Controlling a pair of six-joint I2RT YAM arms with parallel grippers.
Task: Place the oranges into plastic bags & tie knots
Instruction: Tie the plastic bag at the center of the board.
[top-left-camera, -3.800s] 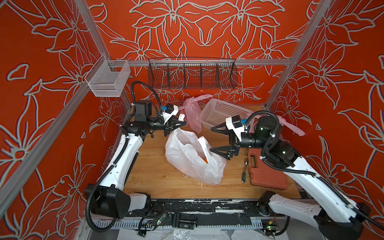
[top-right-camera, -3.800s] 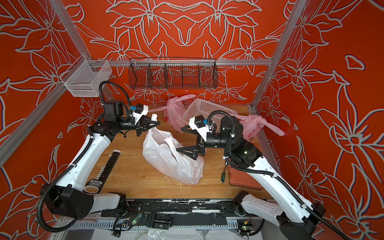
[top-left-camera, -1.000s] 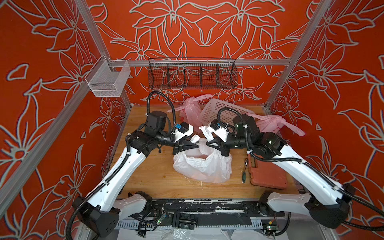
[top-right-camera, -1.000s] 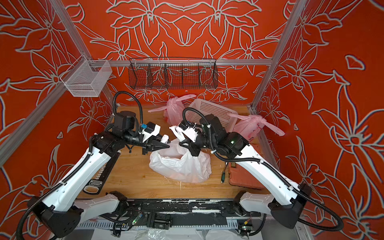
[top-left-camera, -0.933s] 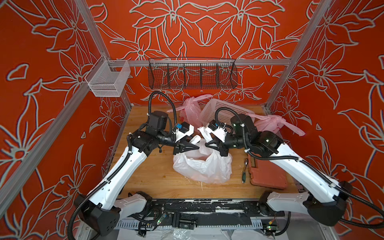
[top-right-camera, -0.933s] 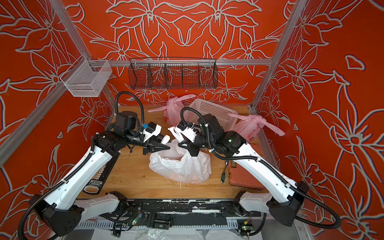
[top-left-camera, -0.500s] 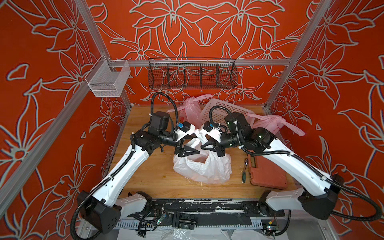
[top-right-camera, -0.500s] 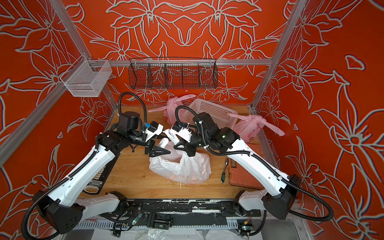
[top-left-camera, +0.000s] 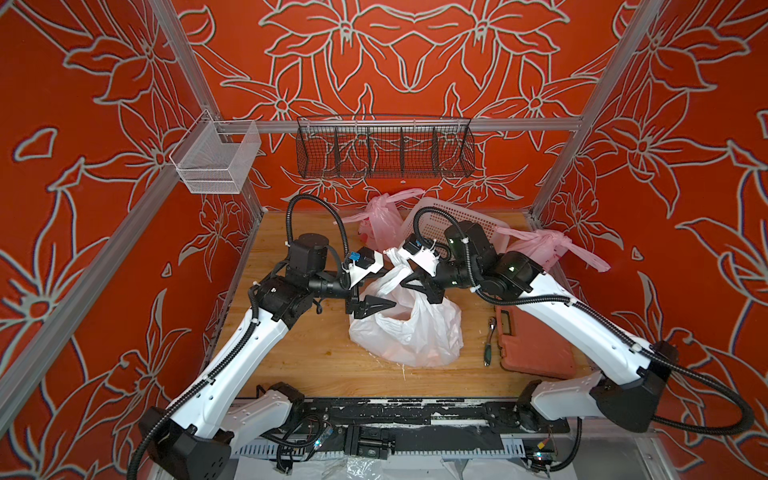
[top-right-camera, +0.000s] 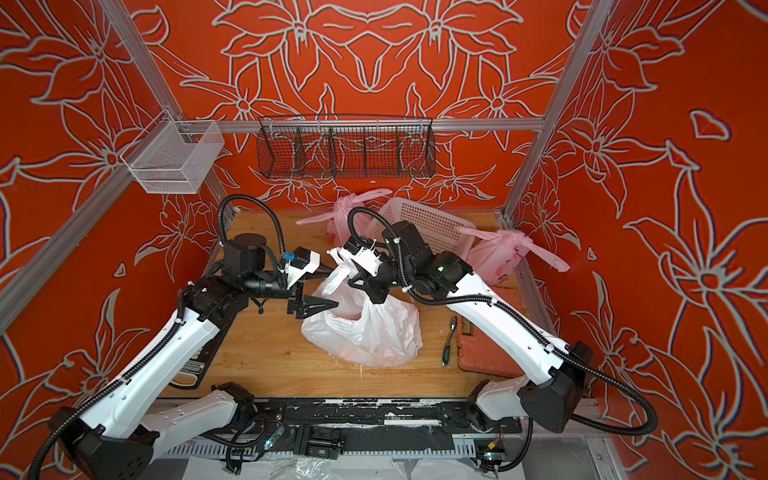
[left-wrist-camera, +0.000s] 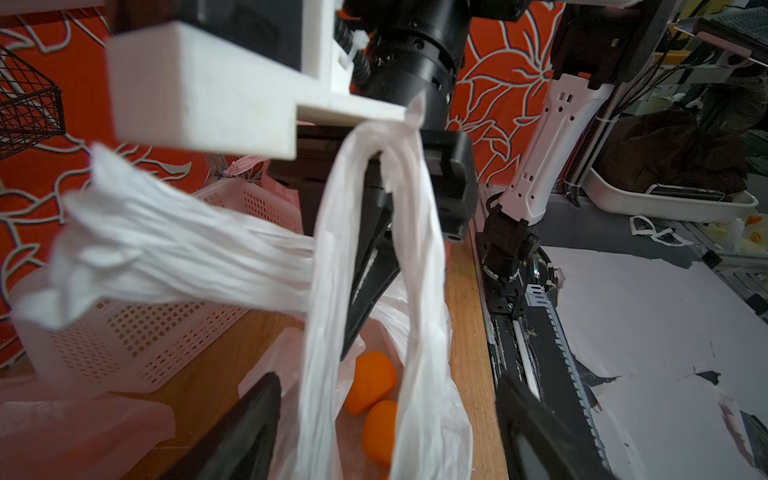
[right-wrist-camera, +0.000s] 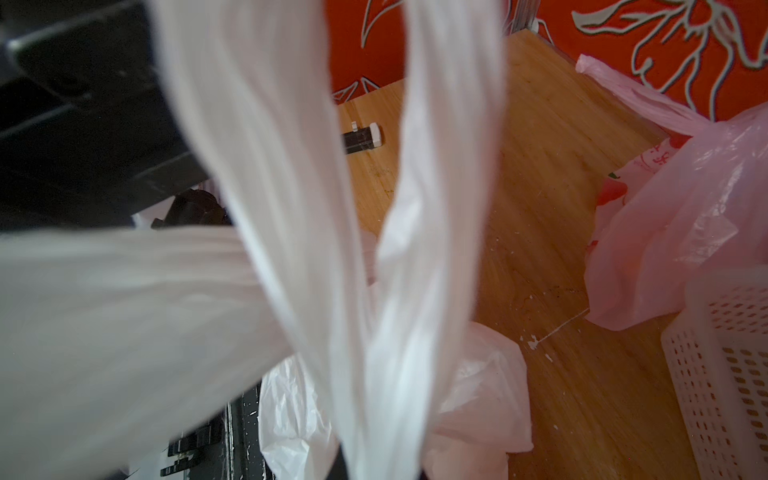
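Note:
The white plastic bag sits mid-table with two oranges showing through its mouth. My right gripper is shut on one raised handle loop. The second handle strap sticks out sideways across that loop, held by nothing. My left gripper stands open just left of the handles, its jaws either side of the hanging loop without touching it. Two pink bags lie at the back, the right one closed with a knot.
A white perforated basket stands at the back between the pink bags. An orange tool case and a small driver lie right of the white bag. A black tool lies under the left arm. Wire baskets hang on the back wall.
My left gripper has opened wide beside the white bag's handles. My right gripper has carried its handle loop a little leftward and up, and the bag has slumped lower.

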